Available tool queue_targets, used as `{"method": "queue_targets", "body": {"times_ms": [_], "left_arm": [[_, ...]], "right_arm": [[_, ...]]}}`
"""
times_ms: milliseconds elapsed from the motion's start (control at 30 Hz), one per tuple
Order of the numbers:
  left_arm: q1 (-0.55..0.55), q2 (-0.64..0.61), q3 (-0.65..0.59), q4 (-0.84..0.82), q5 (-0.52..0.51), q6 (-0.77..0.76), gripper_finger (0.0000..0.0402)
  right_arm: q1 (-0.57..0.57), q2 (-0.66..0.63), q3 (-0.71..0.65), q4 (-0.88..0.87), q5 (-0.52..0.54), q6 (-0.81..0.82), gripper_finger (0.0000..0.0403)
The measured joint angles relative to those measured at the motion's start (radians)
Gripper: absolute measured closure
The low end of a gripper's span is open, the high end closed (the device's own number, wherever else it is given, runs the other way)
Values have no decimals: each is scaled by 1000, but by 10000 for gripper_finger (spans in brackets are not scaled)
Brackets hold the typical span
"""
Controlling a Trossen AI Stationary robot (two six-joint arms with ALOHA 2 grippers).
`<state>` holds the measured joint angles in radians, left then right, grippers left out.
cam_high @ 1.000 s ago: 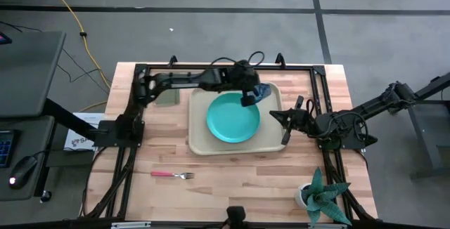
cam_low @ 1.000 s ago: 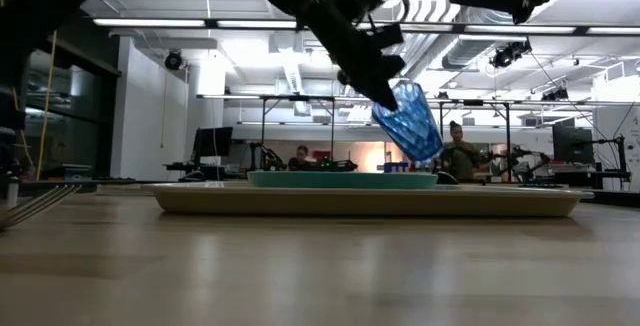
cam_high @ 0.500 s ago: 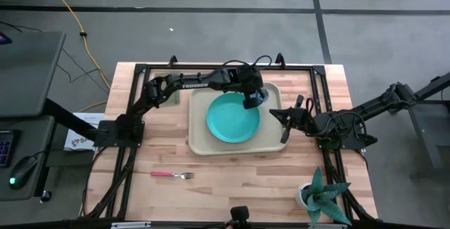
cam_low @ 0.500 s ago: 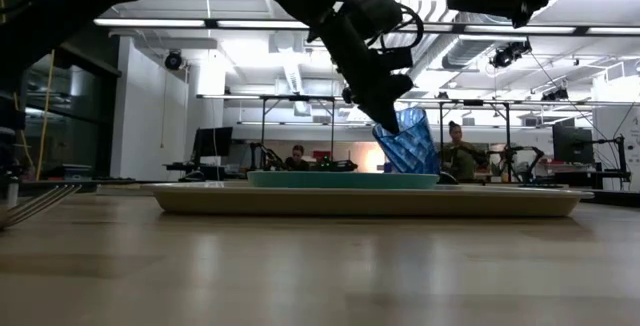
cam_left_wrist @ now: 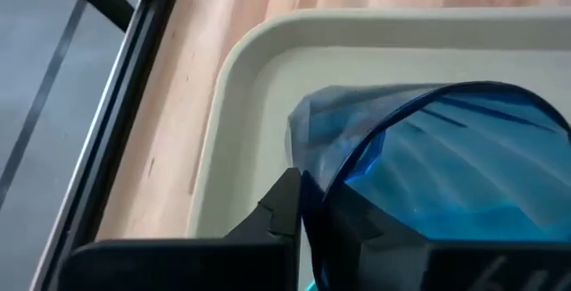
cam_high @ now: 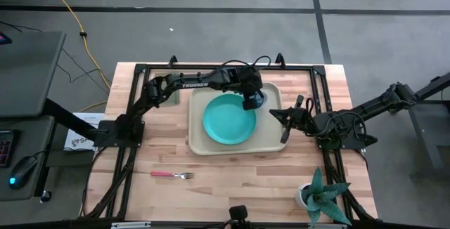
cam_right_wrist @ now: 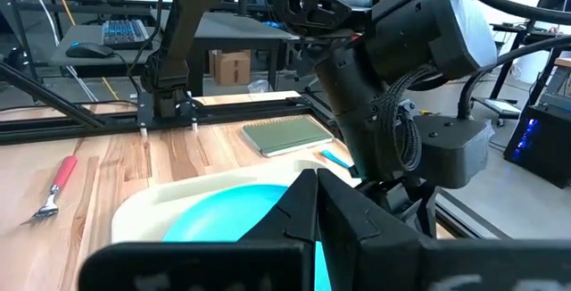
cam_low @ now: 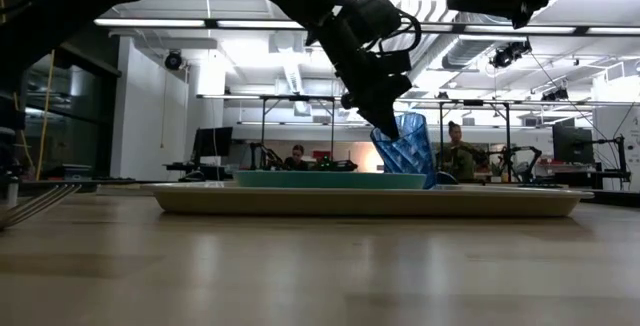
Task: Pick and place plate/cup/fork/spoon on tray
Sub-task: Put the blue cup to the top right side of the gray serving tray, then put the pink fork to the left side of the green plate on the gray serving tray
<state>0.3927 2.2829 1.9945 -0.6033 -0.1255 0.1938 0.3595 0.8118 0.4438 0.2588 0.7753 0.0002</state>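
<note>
The beige tray (cam_high: 271,141) lies mid-table with the teal plate (cam_high: 228,120) on it. My left gripper (cam_high: 251,101) reaches over the tray's far right part, shut on the dark-blue cup (cam_low: 405,146), which stands slightly tilted beside the plate's rim. The red-handled fork (cam_high: 171,175) lies flat on the wood near the front. A light-blue spoon handle (cam_right_wrist: 335,158) shows beside a green pad; in the high view my left arm hides it. My right gripper (cam_high: 281,120) hovers shut and empty at the tray's right edge. My left gripper pinches the cup's wall at its rim (cam_left_wrist: 308,179), with one finger inside the cup (cam_left_wrist: 357,224) and one outside (cam_left_wrist: 281,206). The fingers come slanting down from above. The cup leans a little, mouth up, and its base reaches down behind the tray's rim (cam_low: 430,184).
An olive-green square pad (cam_high: 166,97) lies left of the tray, at the far side. A potted plant (cam_high: 320,195) stands at the front right corner. Black frame rails (cam_high: 133,116) run along the table's sides. Bare wood lies in front of the tray, around the fork.
My left gripper has gone down toward the tray with the cup, still shut on it. The cup has turned from steeply tilted to nearly upright and has come down beside the plate. The plate has slid a little toward the table's left.
</note>
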Motion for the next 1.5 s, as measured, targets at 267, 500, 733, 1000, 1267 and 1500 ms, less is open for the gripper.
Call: {"method": "queue_targets", "body": {"times_ms": [267,500,733,1000,1267,1500], "left_arm": [[0,0,-1,-6,-6,0,383],[0,0,-1,-5,-7,0,346],[0,0,-1,10,-9,0,298],[0,0,-2,100,-21,0,271],[0,0,-2,193,-68,27,272],[-1,-2,-2,211,-69,53,272]], "right_arm": [[0,0,0,0,0,4,403],[0,0,0,-1,0,26,403],[0,0,0,-4,0,26,403],[0,1,0,-8,0,26,403],[0,1,0,-8,0,29,403],[0,1,0,-13,0,29,403]]}}
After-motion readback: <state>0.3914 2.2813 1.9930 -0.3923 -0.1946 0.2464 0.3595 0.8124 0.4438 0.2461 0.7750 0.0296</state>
